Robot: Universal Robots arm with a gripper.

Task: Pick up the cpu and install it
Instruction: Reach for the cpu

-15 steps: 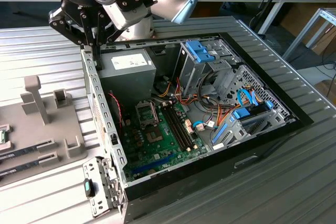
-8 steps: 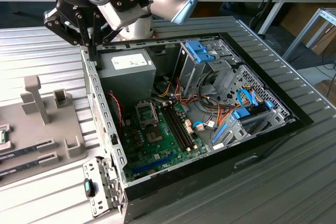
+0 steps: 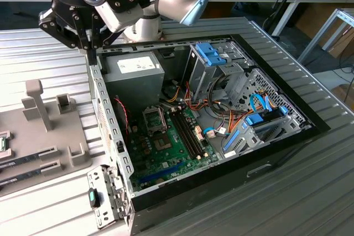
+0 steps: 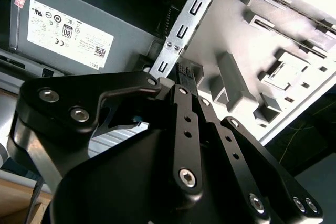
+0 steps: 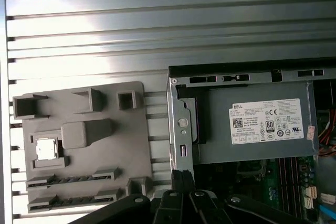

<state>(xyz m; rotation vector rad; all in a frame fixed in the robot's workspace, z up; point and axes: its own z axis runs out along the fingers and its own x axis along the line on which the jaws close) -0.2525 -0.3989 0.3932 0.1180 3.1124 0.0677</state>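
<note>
Nothing done yet: the small silver-grey square cpu [image 5: 46, 148] lies in its grey plastic holder [image 5: 134, 145]; the black hand [image 5: 182, 176] hangs narrow, empty.

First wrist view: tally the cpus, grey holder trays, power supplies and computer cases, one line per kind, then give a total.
cpu: 1
grey holder tray: 1
power supply: 1
computer case: 1
Total: 4
</note>
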